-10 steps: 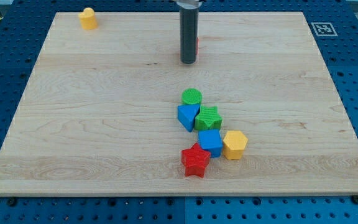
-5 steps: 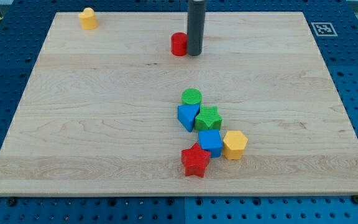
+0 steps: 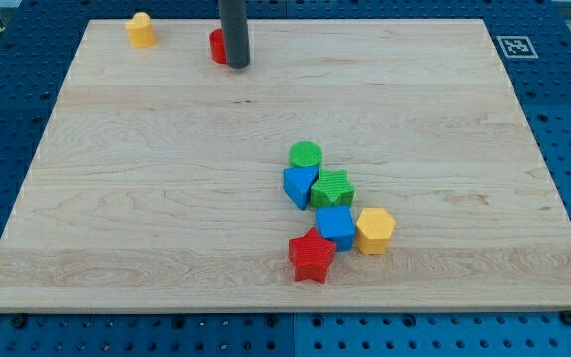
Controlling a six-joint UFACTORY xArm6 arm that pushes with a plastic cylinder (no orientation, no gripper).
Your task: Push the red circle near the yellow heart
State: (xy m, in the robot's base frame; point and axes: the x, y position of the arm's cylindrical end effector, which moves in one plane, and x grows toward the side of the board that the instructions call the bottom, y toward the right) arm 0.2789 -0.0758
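Now, in the camera view, our tip [image 3: 237, 65] sits at the view's top, touching the right side of the red circle [image 3: 218, 47], which is partly hidden behind the rod. We have no gripper, only the rod, so nothing is held or released; the tip just presses against the block. The yellow heart [image 3: 141, 29] lies to the view's left of the circle, near the board's top left corner, with bare wood [image 3: 147, 178] between them. The two are near but not yet close together.

Lower down, well apart from all this, sits a cluster: green circle [image 3: 305, 155], blue triangle [image 3: 298, 184], green block [image 3: 333, 187], blue cube [image 3: 336, 226], yellow hexagon [image 3: 375, 230] and red star [image 3: 311, 256].

We judge the main risk to be the top edge. The circle is close to it, and a push angled upward could slide it off the board. An off-centre contact could also let the round block roll past our tip, or a long push could knock the heart away.
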